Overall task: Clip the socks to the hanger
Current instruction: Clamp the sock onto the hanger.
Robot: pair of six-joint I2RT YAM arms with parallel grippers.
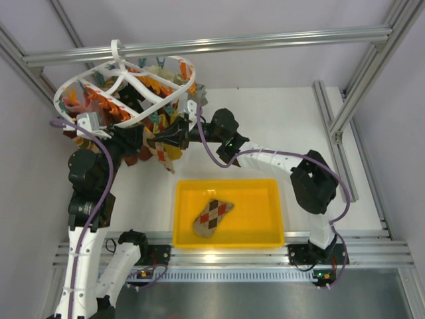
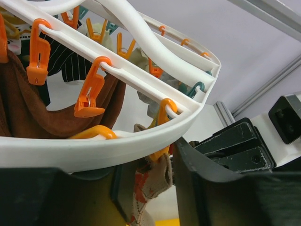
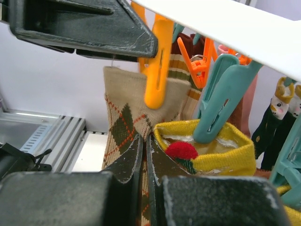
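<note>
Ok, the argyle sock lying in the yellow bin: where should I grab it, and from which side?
Pinch the argyle sock at one end, straight down from above, with the jaws across its narrow width. It lies flat and diagonal in the yellow bin, clear of the walls, so only the top looks open. Which end is the cuff is unclear.

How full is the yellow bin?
Nearly empty: one argyle sock lies flat on the floor of the bin; nothing else shows in it.
</note>
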